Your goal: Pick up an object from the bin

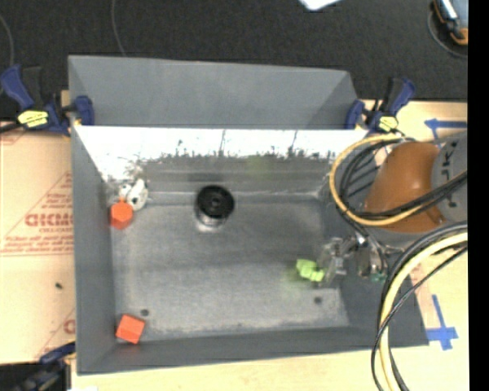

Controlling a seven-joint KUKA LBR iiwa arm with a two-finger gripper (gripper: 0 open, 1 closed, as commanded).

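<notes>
One arm leans into the grey bin [212, 96], its pincer [334, 259] just right of a small green piece [310, 271]; its width cannot be told. Well left of that piece lie a black knob [213, 202] and an orange cube [130, 329].

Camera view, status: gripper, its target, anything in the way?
Gripper low at grey metal bin's right side. Small bright-green piece at its tip; hold unconfirmed. Black round knob far off, no obstruction.
</notes>
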